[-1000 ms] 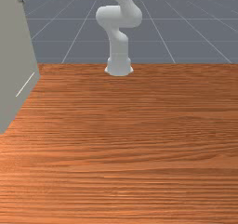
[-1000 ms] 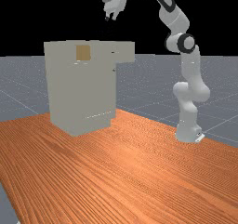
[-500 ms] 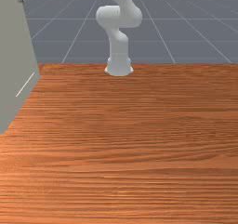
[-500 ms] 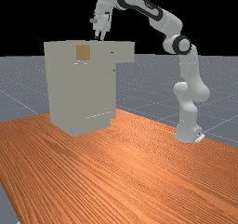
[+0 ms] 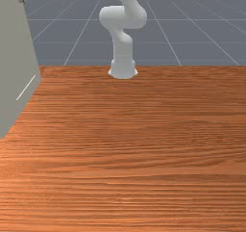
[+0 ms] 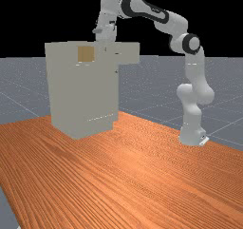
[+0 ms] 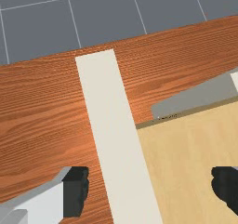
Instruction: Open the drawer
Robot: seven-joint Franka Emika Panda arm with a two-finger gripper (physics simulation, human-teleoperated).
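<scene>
At the far view's left, a grey cabinet (image 6: 83,95) stands on the counter (image 6: 128,176). At its top, the end effector (image 6: 104,43) is spread wide around a pale strip (image 7: 116,144), gripping nothing; rightward, the drawer (image 6: 129,53) juts from the cabinet's upper part.

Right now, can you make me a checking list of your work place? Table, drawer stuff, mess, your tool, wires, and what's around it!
Surface: table of orange-brown wood with stripy grain.
Job's things: grey cabinet standing on the table; its top drawer sticks out toward the far view's right, so it looks at least partly open.
Clutter: nothing seen.
Gripper: tool open, its two fingers apart, with a pale strip, probably the drawer's front edge, between them and touching neither.
Cables: nothing seen.
Surroundings: grey floor with pale lines; black behind in the far view.
</scene>
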